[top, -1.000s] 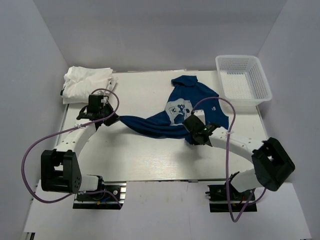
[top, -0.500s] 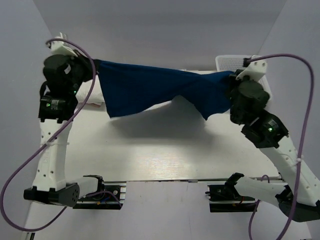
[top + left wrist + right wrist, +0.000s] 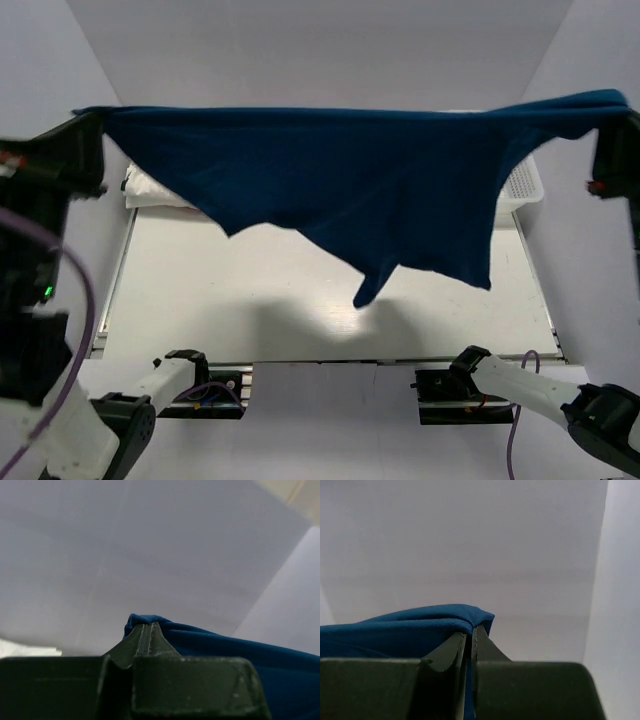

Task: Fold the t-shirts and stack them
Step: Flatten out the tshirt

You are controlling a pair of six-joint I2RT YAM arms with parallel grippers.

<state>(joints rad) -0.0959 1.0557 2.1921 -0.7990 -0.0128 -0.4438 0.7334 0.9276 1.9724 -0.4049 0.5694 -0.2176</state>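
The dark navy t-shirt point(image 3: 340, 190) hangs spread wide in the air, high above the table and close to the top camera. My left gripper point(image 3: 88, 118) is shut on its upper left corner, and my right gripper point(image 3: 603, 110) is shut on its upper right corner. In the left wrist view the left gripper point(image 3: 148, 626) pinches a fold of blue cloth point(image 3: 225, 647). In the right wrist view the right gripper point(image 3: 469, 630) clamps the blue cloth point(image 3: 395, 627). The shirt's lower edge droops to a point mid-table. Folded white t-shirts point(image 3: 150, 190) peek out at the back left, mostly hidden.
The white mesh basket point(image 3: 525, 185) stands at the back right, largely covered by the hanging shirt. The pale table point(image 3: 250, 290) lies below, with the shirt's shadow on it. Grey walls close in the left, right and back sides.
Both arms have lifted the navy t-shirt from the table to high up and moved apart, so the cloth went from bunched to spread wide.
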